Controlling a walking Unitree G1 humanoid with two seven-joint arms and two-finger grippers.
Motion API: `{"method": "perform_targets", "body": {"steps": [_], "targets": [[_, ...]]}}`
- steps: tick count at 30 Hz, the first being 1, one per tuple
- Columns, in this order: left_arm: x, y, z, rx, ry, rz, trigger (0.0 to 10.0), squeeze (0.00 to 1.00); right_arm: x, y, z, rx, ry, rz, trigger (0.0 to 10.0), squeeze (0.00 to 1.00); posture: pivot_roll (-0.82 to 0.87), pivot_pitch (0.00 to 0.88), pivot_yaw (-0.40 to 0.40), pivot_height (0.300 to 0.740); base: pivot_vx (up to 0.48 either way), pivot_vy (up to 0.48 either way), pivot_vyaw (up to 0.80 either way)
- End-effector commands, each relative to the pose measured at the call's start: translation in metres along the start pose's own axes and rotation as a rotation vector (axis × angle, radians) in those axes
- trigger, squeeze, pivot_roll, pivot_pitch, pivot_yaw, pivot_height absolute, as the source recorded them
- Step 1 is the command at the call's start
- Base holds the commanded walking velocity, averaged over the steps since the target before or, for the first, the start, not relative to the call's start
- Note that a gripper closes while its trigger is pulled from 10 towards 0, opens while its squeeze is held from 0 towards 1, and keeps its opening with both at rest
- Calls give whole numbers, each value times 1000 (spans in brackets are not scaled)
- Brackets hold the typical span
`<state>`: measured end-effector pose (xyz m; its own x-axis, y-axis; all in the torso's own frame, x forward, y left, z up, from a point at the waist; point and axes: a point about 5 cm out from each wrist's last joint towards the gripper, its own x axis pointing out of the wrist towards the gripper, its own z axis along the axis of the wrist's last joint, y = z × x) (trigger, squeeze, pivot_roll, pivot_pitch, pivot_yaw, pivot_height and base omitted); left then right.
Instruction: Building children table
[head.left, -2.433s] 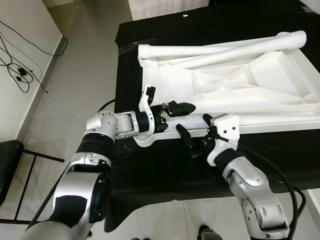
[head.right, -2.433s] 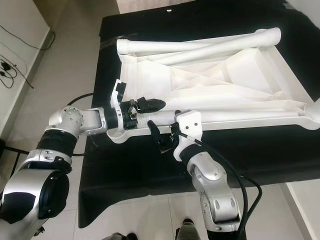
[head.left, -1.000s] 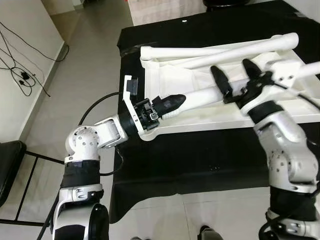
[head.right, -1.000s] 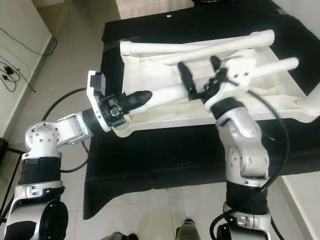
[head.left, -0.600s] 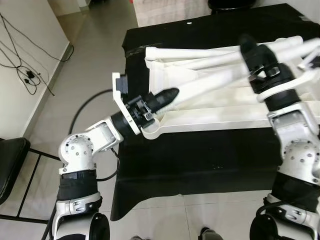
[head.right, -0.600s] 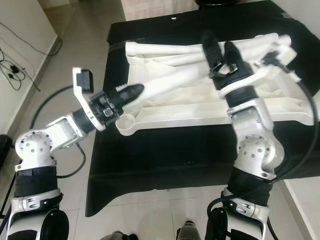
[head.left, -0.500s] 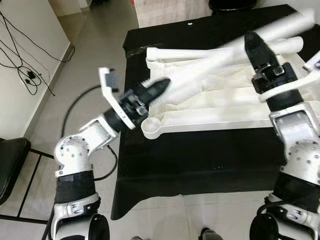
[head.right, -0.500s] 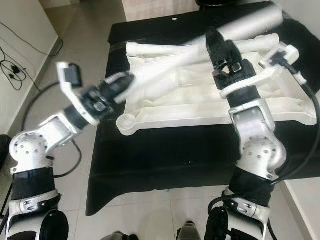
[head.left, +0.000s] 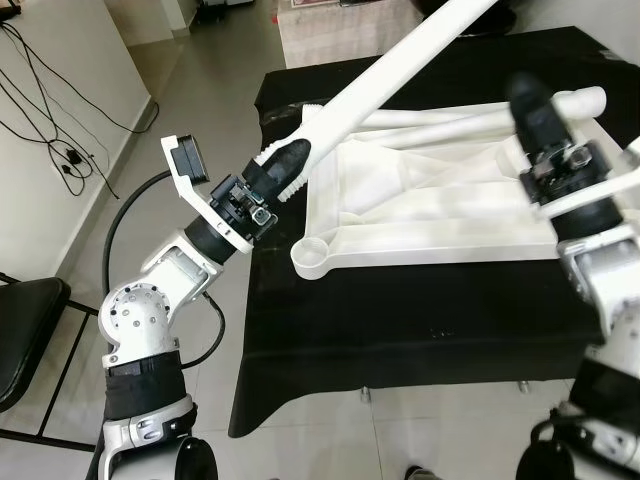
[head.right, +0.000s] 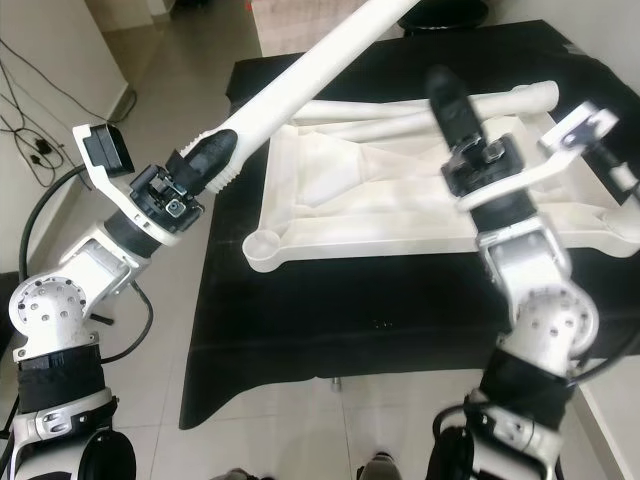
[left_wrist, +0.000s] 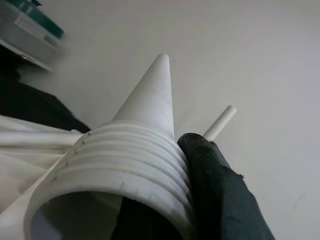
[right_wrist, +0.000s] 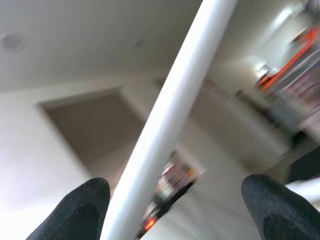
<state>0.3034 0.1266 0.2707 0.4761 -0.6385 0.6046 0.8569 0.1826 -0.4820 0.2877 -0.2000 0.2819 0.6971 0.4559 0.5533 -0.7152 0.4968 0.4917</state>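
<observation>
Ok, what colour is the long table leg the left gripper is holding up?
White; the table leg shows best in the left eye view.

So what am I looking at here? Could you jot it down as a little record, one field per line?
Setting: a black-draped table on a tiled floor
Main piece: white plastic tabletop lying upside down on the cloth, two legs resting along its far side
Part in hand: a long white table leg, lifted and slanting upward, threaded end toward the robot
Left pincer: shut on the threaded end of the table leg
Right pincer: open, raised over the tabletop, not holding anything
Nearest socket: round corner socket, unfilled
</observation>
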Motion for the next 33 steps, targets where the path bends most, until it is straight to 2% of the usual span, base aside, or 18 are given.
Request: {"method": "perform_targets", "body": {"steps": [1,5,9,10,12,13,16,24,33], "targets": [[-3,-3,-2,-23,-5,-44,0,0,5,21,-12,19,68,136,10000,0,-179,105,90,740,0,0,0],[-6,-10,-12,-57,30,-97,0,0,13,29,-22,60,123,194,10000,0,-174,106,87,740,0,0,0],[-8,-12,-16,-74,38,-105,0,0,16,31,-24,83,135,217,10000,0,-163,103,76,740,0,0,0],[-9,-13,-20,-85,45,-105,0,0,20,36,-28,93,161,262,10000,0,-160,101,74,740,0,0,0],[-9,-13,-20,-85,45,-105,0,0,20,36,-28,93,161,262,10000,0,-160,101,74,740,0,0,0],[-11,-13,-23,-98,48,-102,0,0,22,41,-34,65,204,299,10000,0,-160,100,73,740,0,0,0],[-12,-13,-27,-107,55,-103,0,0,25,45,-40,56,230,320,10000,0,-158,98,72,740,0,0,0],[-11,-21,-41,-153,86,-145,0,0,38,50,-57,71,268,304,10000,0,-152,86,65,740,0,0,0],[-13,-27,-48,-163,124,-176,0,0,41,49,-60,79,275,281,10000,0,-150,88,68,740,0,0,0]]}}
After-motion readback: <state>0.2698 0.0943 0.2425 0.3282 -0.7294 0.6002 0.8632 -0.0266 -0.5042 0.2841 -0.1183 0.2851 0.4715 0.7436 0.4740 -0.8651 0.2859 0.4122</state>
